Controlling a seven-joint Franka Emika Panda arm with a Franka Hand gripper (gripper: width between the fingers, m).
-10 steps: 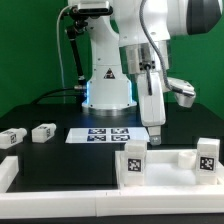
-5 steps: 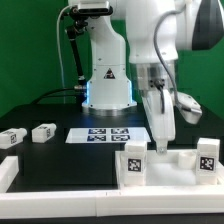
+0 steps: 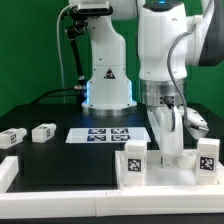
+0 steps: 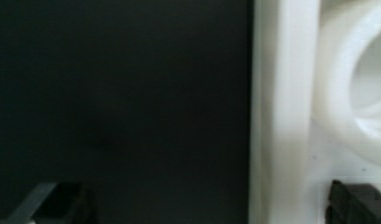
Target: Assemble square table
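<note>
The gripper (image 3: 167,150) hangs straight down at the slab (image 3: 190,172), jaws wide apart and clamped on nothing. In the wrist view its two dark fingertips (image 4: 41,200) sit far from each other: one is over the black top (image 4: 116,100), the other over white plastic. The slab's straight raised rim (image 4: 285,100) runs between the jaws, close to the second finger, with bare black top filling the rest of the gap. Just past the rim a curved hollow shows in the slab. The picture is blurred, so I cannot tell whether that finger touches the plastic.

In the exterior view the jaws are low between two upright tagged blocks standing at the slab: the near block (image 3: 135,160) is just beside the gripper and the far block (image 3: 207,157) is a little further off on the other side. Two loose blocks (image 3: 43,131) lie on the black top well away from the jaws, beyond the near block. The marker board (image 3: 105,134) lies flat behind the jaws, toward the arm's base.
</note>
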